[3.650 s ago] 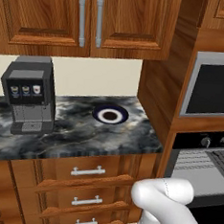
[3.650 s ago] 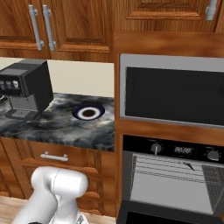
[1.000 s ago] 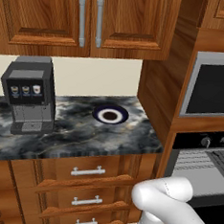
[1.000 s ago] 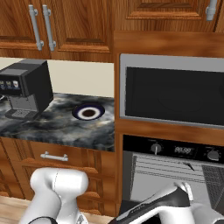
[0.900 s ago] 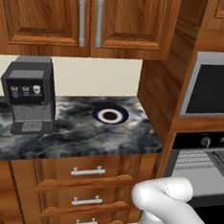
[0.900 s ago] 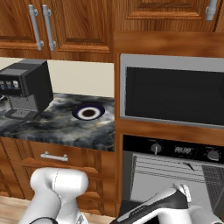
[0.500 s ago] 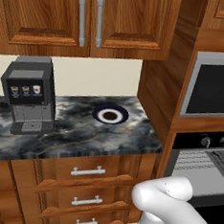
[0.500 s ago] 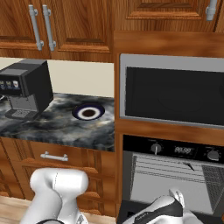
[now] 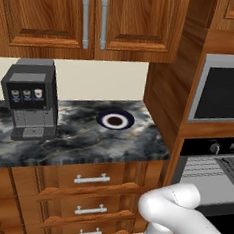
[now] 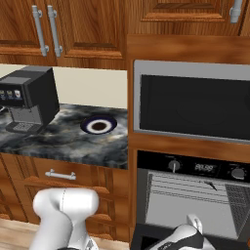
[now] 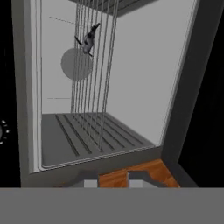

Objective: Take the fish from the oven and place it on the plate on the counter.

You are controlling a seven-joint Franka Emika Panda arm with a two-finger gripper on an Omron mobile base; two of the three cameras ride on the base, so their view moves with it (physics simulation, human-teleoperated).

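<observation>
The fish, small and dark grey, lies on a grey wire rack deep inside the open oven; the hand view is rolled, so the rack runs upright in it. In the right base view the fish is a small dark mark on the rack of the oven. My gripper is open, well short of the fish, at the oven's mouth, with nothing between its fingers. My hand hangs low before the oven opening. The blue-rimmed plate rests bare on the dark marble counter.
A black coffee machine stands on the counter's left part. A silver-framed appliance with dark glass sits above the oven. Wooden drawers run under the counter and wall cabinets hang above it. The dark oven door is open below.
The arm has swung over from beside the base to the oven front, and in the last second the hand has sunk lower before the opening. Plate and fish have not moved.
</observation>
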